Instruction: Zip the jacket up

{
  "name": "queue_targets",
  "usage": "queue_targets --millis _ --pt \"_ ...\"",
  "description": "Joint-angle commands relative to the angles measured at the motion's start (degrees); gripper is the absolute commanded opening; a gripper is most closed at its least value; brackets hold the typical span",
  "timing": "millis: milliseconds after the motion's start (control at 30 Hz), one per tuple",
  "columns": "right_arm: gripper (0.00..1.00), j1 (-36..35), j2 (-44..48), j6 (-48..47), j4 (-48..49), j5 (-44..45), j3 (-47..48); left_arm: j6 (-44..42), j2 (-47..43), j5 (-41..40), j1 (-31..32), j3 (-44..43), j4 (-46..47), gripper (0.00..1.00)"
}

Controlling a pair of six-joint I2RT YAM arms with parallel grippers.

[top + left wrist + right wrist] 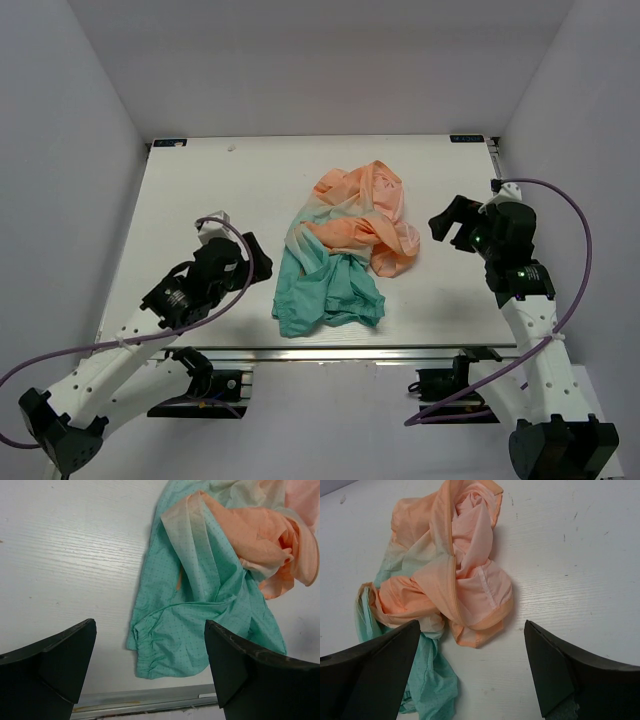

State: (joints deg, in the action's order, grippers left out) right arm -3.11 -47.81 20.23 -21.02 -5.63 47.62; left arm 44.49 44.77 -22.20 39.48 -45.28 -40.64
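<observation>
The jacket [345,245] lies crumpled in a heap at the table's middle, peach-orange at the far end and teal toward the near edge. Its zipper line is lost in the folds. My left gripper [258,268] is open and empty, just left of the teal part; in the left wrist view [150,665] a teal elastic cuff [145,652] lies below and between the jaws. My right gripper [447,228] is open and empty, just right of the peach part; in the right wrist view [472,665] the orange-edged folds [470,595] lie ahead of it.
The white table [200,190] ends in a metal rail at the near edge [150,697], close to the teal cuff. Grey walls stand on three sides. Bare tabletop lies left and right of the heap.
</observation>
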Motion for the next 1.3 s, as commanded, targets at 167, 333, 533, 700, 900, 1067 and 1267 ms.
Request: queue_targets --millis 167,333,533,700,900,1067,1267 --pt "0.89 0.0 0.1 1.1 1.6 0.4 -0.3 -1.9 7.1 -0.2 0.0 -1.6 7.1 0.98" --pt "0.89 0.0 -4.1 2.2 -1.6 0.3 1.7 -9.8 17.5 -1.7 -0.7 -9.4 16.2 0.98" --pt "0.89 0.0 -11.5 2.9 -1.1 -4.2 2.9 -20.1 44.2 7.4 -4.8 -31.7 18.1 0.98" --pt "0.89 -0.1 -20.3 6.0 4.2 -5.4 3.4 -26.3 64.6 8.6 -5.4 -50.3 15.0 0.98" --pt "0.89 -3.9 -31.9 7.8 8.0 -2.5 7.2 -29.6 86.0 13.0 -5.4 -70.9 12.9 0.98" --pt "0.89 -8.3 -43.7 9.3 7.9 3.2 13.0 -29.9 91.9 18.9 -5.4 -73.1 20.5 0.98" --pt "0.59 -8.8 -52.8 10.7 7.2 4.2 19.3 -30.9 95.4 15.9 -5.5 -75.5 23.9 0.25"
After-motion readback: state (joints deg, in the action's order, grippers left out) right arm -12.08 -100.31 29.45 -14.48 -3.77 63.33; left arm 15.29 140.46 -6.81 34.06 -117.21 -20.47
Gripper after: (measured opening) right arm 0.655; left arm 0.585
